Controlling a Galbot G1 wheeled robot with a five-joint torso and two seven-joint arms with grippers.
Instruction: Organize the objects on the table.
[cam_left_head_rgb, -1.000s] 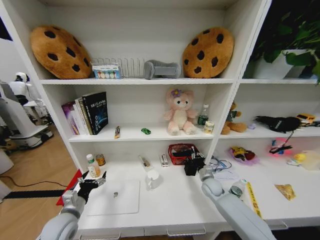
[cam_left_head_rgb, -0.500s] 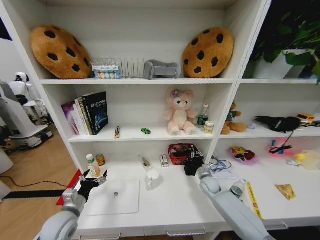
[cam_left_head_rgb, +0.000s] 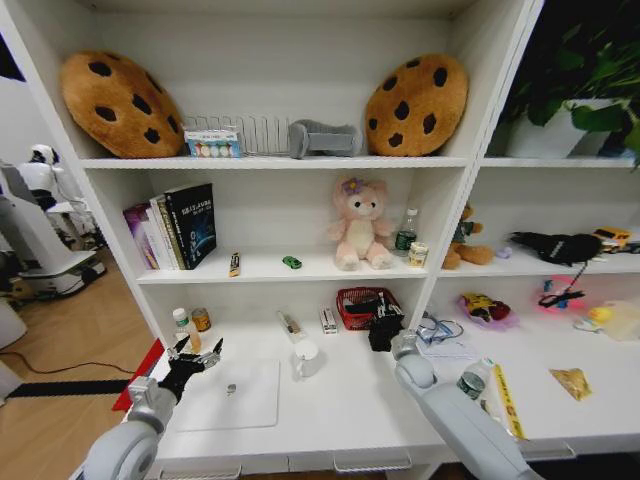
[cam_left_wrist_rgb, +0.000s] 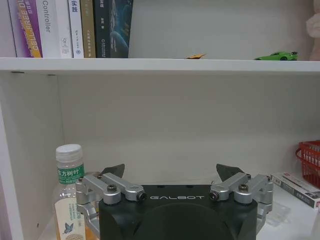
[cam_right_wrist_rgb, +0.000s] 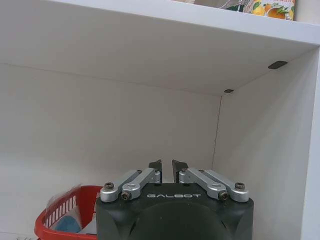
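Observation:
The closed silver laptop (cam_left_head_rgb: 230, 393) lies at the left of the white table (cam_left_head_rgb: 350, 410), with a white mug (cam_left_head_rgb: 305, 357) just right of it. My left gripper (cam_left_head_rgb: 192, 360) (cam_left_wrist_rgb: 172, 172) hovers open at the laptop's far left corner, beside a clear bottle with a green label (cam_left_head_rgb: 183, 330) (cam_left_wrist_rgb: 67, 195). My right gripper (cam_left_head_rgb: 385, 330) (cam_right_wrist_rgb: 166, 167) is shut on nothing, right in front of the red basket (cam_left_head_rgb: 365, 305) (cam_right_wrist_rgb: 60, 215). A tiny green toy car (cam_left_head_rgb: 291, 262) (cam_left_wrist_rgb: 276, 55) sits on the shelf above. A green-labelled bottle (cam_left_head_rgb: 470, 382) and a yellow packet (cam_left_head_rgb: 571, 381) lie to the right.
A shelf unit rises from the back of the desk, with books (cam_left_head_rgb: 175, 228), a pink plush bear (cam_left_head_rgb: 357, 224) and cookie cushions (cam_left_head_rgb: 415, 104). An orange jar (cam_left_head_rgb: 201, 319) stands near the bottle. Cables (cam_left_head_rgb: 440, 330) and small items lie at the right.
My left gripper has edged a little up and forward toward the bottle. My right gripper has shifted slightly left, nearer the basket.

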